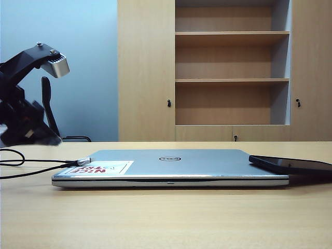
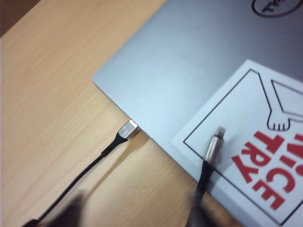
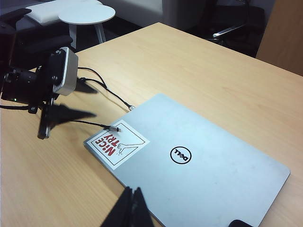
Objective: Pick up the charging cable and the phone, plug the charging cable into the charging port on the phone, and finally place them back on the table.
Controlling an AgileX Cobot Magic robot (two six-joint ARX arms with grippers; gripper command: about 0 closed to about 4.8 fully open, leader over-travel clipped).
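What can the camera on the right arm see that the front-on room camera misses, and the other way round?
Only the right wrist view shows most of the laptop's lid from above, the shut right gripper, and a white round side table.

Only the exterior view shows the wooden shelves and most of the phone lying on the laptop's edge.

Both show the charging cable's plug on the sticker, the table, and the open left gripper near the cable.
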